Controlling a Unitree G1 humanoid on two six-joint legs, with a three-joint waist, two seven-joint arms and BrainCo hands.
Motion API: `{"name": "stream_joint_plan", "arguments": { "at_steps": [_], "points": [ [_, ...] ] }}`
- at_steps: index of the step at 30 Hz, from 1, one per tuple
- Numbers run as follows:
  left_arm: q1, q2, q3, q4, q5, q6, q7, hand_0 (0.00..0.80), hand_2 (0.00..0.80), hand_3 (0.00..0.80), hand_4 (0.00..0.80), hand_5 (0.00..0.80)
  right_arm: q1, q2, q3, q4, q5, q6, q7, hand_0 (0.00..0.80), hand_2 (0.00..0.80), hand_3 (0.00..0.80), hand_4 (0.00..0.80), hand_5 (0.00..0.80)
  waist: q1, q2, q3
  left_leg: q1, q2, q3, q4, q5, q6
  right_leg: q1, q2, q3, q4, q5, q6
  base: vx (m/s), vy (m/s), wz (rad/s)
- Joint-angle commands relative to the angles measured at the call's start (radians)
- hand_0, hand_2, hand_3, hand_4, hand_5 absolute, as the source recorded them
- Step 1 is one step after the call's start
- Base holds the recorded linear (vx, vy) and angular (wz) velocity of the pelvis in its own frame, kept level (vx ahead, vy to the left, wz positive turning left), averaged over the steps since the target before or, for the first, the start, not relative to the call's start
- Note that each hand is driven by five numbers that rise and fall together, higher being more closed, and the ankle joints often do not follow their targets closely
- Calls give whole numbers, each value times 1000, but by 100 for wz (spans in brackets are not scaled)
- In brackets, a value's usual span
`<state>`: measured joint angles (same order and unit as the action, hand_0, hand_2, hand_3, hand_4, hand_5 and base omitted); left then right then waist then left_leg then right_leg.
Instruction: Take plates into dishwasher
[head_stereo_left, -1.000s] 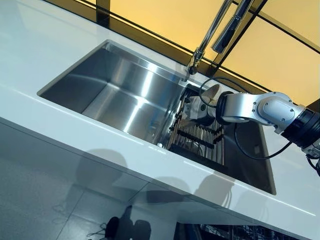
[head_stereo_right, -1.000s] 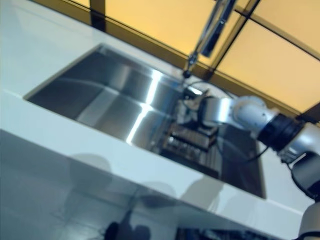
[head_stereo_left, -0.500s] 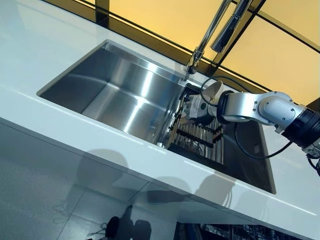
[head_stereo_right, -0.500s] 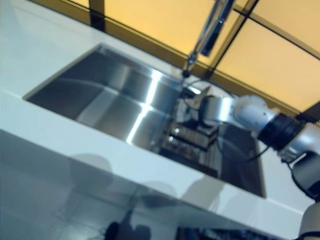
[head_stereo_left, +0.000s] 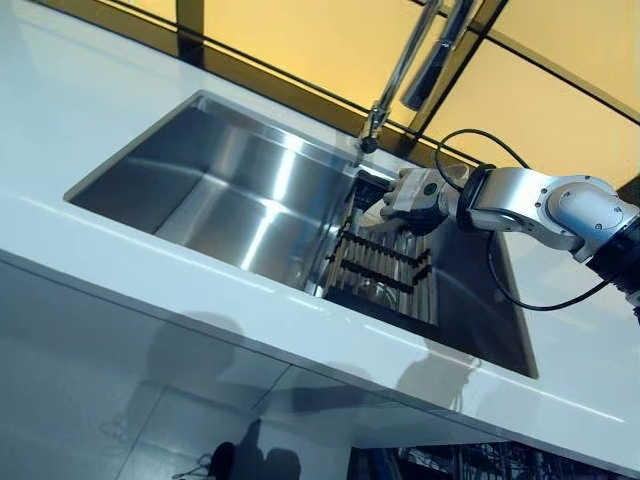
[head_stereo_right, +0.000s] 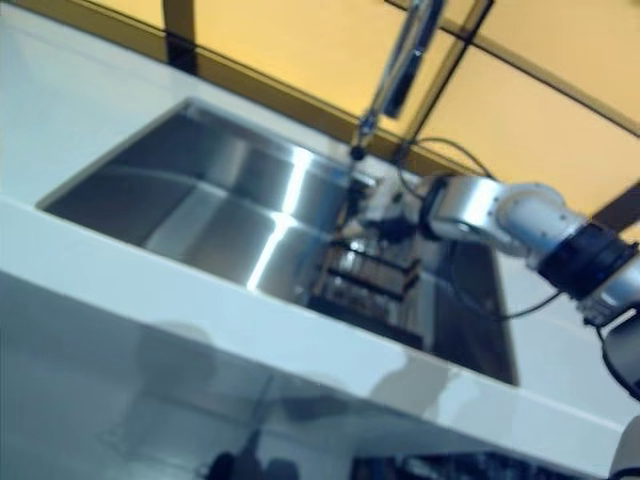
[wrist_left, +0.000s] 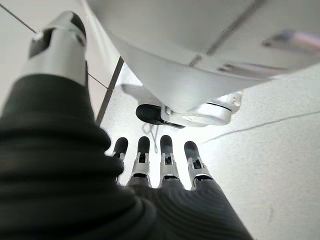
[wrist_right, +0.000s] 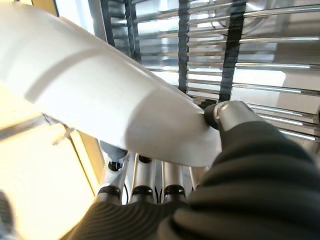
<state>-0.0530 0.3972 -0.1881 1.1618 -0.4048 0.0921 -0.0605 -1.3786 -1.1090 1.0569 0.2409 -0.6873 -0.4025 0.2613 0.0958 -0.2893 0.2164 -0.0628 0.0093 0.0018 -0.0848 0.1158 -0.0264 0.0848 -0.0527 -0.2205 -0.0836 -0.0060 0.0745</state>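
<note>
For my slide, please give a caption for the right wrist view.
Right hand pinching a white plate above the sink's drying rack.

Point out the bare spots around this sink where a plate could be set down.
The white countertop in front of the steel sink basin is bare, as is the basin's left floor. The dark slatted rack is crowded: the right robot hand holds a white plate above it.

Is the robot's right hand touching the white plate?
Touching. The right wrist view shows the right hand pinching the white plate, thumb on top and fingers beneath.
</note>
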Motion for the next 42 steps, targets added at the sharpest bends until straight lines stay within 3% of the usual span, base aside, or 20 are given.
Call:
{"name": "stream_joint_plan", "arguments": {
  "at_steps": [1,7,14,20,22,30,42],
  "points": [
    [10,-8,9,25,46,-17,-14,0,0,0,0,0,16,-92,-39,54,21,53,-46,800,800,800,800,800,-19,21,-74,85,27,58,-2,-117,-7,-70,-24,41,1,117,88,20,2,-19],
    [19,-21,8,30,58,-20,-12,0,0,0,0,0,63,-120,-79,86,61,94,-49,800,800,800,800,800,-41,37,-94,99,27,78,-2,-124,-6,-66,-24,63,0,117,90,23,8,-20],
    [27,-35,14,35,97,-6,-21,0,0,0,0,0,162,-164,-181,165,295,204,-26,800,800,800,800,800,-75,58,-126,121,24,99,-2,-137,-1,-59,-21,95,-1,115,90,54,10,-18],
    [23,-42,14,39,120,7,-32,0,0,0,0,0,276,-183,-301,204,423,256,-15,800,800,800,800,800,-103,76,-142,132,24,119,-2,-145,2,-60,-21,119,0,115,92,42,13,-18],
    [23,-47,12,40,131,5,-37,0,0,0,0,0,329,-197,-357,218,501,289,-12,800,800,800,800,800,-117,85,-146,138,23,128,-2,-148,4,-62,-21,132,1,117,93,56,-4,-8],
    [31,-39,4,37,157,6,-62,0,0,0,0,0,625,-260,-658,275,593,306,-63,800,800,800,800,800,-165,110,-142,150,29,159,-2,-157,13,-74,-20,169,10,121,100,16,-34,-15],
    [48,-44,9,35,169,-7,-70,0,0,0,0,0,1113,-276,-1076,289,582,294,-122,800,800,800,800,800,-245,135,-138,161,38,208,-2,-157,15,-96,-13,226,13,130,104,13,-19,-16]
  ]
}}
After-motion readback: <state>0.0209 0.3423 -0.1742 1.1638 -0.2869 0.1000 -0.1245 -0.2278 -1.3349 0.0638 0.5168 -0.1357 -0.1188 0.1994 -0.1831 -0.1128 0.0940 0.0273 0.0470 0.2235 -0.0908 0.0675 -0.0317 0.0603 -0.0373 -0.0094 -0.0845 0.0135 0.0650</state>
